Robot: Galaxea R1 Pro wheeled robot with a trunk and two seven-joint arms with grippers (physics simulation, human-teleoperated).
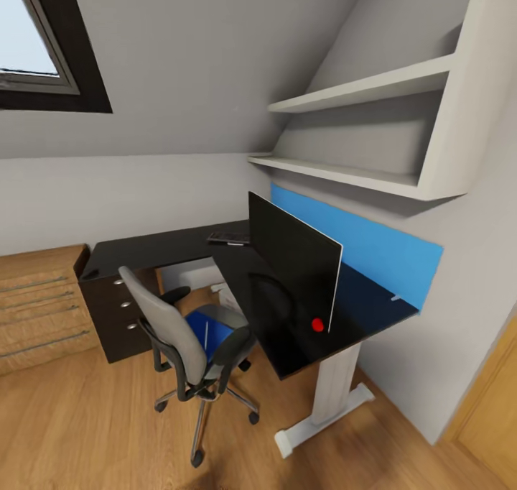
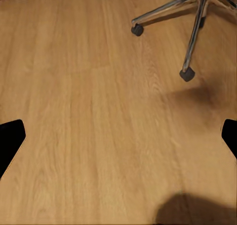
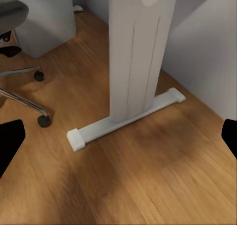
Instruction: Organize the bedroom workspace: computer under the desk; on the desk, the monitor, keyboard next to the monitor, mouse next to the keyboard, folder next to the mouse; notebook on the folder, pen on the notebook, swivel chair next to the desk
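Black and glossy, the desk [image 1: 179,249] is your landmark, filling the corner under the sloped ceiling. On its near wing stands the monitor [image 1: 294,260], edge-on to you. At the far corner of the top lies the keyboard [image 1: 228,238]. The swivel chair [image 1: 188,335] sits just beside the desk's inner edge, with the blue folder [image 1: 208,332] flat on its seat. Beneath the top, behind the chair, a pale box may be the computer [image 1: 228,297]; you cannot tell for sure. Your left gripper [image 2: 118,136] and right gripper [image 3: 118,136] both hang over the wooden floor [image 2: 74,111] with jaws spread wide, holding nothing.
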